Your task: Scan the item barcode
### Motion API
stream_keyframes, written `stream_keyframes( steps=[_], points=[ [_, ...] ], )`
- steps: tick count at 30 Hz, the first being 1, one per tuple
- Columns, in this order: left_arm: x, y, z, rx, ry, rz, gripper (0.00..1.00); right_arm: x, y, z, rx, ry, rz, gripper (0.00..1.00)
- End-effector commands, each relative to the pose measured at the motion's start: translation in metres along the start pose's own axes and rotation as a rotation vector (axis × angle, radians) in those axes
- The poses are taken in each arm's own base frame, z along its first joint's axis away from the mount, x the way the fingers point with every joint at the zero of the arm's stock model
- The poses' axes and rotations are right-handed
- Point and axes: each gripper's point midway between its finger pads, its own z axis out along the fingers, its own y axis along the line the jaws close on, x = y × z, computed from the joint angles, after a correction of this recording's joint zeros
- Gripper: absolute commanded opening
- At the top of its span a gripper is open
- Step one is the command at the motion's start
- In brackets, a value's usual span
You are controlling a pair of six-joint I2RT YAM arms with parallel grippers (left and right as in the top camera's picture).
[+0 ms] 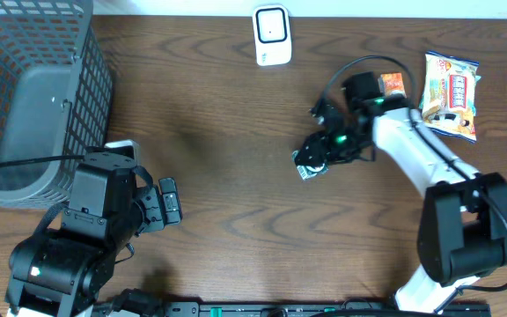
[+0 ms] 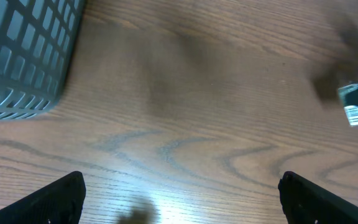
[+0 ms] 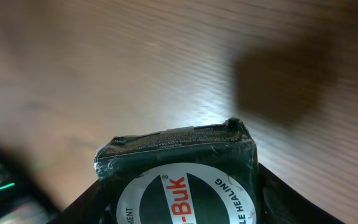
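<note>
The fingers (image 2: 55,202) of the left gripper (image 1: 170,202) stood wide apart with nothing between them, hovering high over bare wood at the left side of the brown wooden table (image 1: 236,114). From the left wrist camera the two dark fingertips showed only at the bottom corners of the view. A grey mesh basket (image 1: 25,88) sat at the far left back corner of the table, just beyond the left arm, and one rounded corner of it showed in the left wrist view too. Further right, near the back edge at about the middle, a small white scanner (image 1: 271,35) stood by itself, well apart from both arms. Right of centre, the right arm reached in from the front right corner, and the right gripper (image 1: 319,151) was clamped on a small dark green packet (image 1: 306,171), its fingers pressed against the packet's two sides. The packet was held above the table, in front of the scanner and a little to its right, not touching it. Seen from the right wrist camera, the packet (image 3: 179,168) filled the lower middle of the view, with a round white label reading "Buk" in red and a line of small print along its top edge. Beside the right arm lay a small orange packet (image 1: 393,84), and at the far right a larger yellow and white snack bag (image 1: 451,95) lay flat near the back corner.
</note>
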Motion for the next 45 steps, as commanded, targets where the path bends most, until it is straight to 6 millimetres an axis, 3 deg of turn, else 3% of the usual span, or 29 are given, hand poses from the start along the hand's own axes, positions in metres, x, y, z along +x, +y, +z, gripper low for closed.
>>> stream_keyframes(
  steps=[1,6,13,23,26,30,35,45],
  points=[
    [0.0,0.001,-0.001,-0.001,-0.003,0.001,0.98,-0.005,-0.027,0.0,0.331,-0.02,0.008,0.52],
    [0.0,0.0,-0.001,-0.001,-0.004,0.001,0.98,-0.004,-0.029,0.004,0.527,-0.051,0.03,0.52],
    [0.0,0.0,-0.001,-0.001,-0.004,0.001,0.98,-0.002,-0.02,0.007,0.608,-0.078,0.028,0.52],
    [0.0,0.0,-0.001,-0.001,-0.004,0.001,0.98,0.001,-0.004,0.015,0.514,-0.061,0.054,0.8],
    [0.0,0.0,-0.001,-0.001,-0.004,0.001,0.97,-0.002,-0.002,0.007,0.488,-0.063,0.11,0.89],
    [0.0,0.0,-0.001,-0.001,-0.004,0.001,0.98,-0.006,-0.011,-0.021,0.492,-0.075,0.228,0.99],
    [0.0,0.0,-0.001,-0.001,-0.004,0.001,0.98,-0.009,-0.029,-0.056,0.464,-0.095,0.316,0.99],
    [0.0,0.0,-0.001,-0.001,-0.004,0.001,0.97,0.002,-0.071,-0.077,0.47,-0.05,0.292,0.99]
  ],
)
